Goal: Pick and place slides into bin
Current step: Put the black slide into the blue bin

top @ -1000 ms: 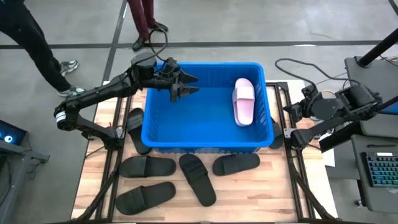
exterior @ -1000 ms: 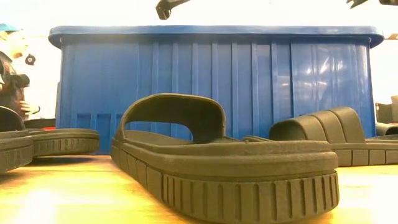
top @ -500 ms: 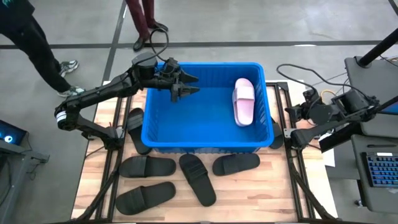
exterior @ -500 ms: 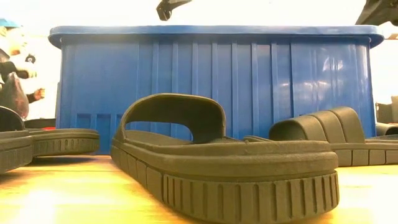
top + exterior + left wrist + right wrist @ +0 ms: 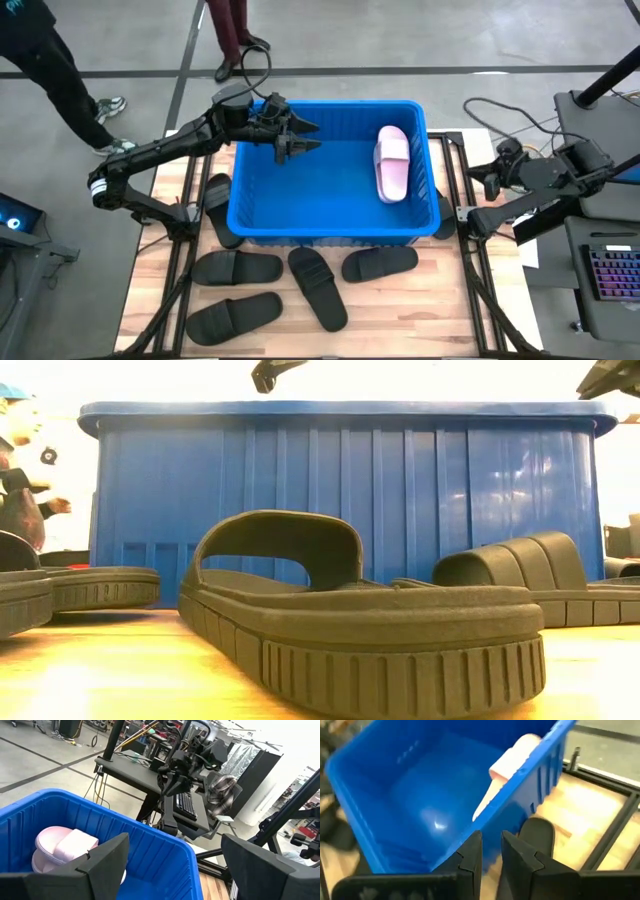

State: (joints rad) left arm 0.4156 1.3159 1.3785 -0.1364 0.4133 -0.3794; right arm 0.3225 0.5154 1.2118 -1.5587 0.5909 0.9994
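one pink slide binned, six still out on the table

the bin (image 5: pixel 330 215) sits at the middle of the tabletop toward its far edge; inside it, against the right wall, lies a pale pink slide (image 5: pixel 391 162); that is the only slide visible in the bin; four black slides lie on the bare wood along the near edge, in front of the bin: one (image 5: pixel 236 268) just below its near left corner, one (image 5: pixel 234 317) nearer the near left corner of the table, one (image 5: pixel 317 287) angled at the middle, one (image 5: pixel 379 263) under the bin's near right corner; a further black slide (image 5: pixel 217 205) lies beside the bin's left wall, and another dark slide (image 5: pixel 536 836) shows by the right wall in the right wrist view.

the left gripper (image 5: pixel 303 137) hovers over the bin's far left corner, fingers spread wide and holding nothing; the right gripper (image 5: pixel 491 856) hangs off the table's right edge, just beyond the bin's right wall, its fingers nearly together and empty.

judging from this, the step in hand looks like the gap between a drop and the next pick; the next move calls for the right arm to descend on the slide beside the right wall, closing across its strap or sole edge; the rim could catch the arm on the way down.
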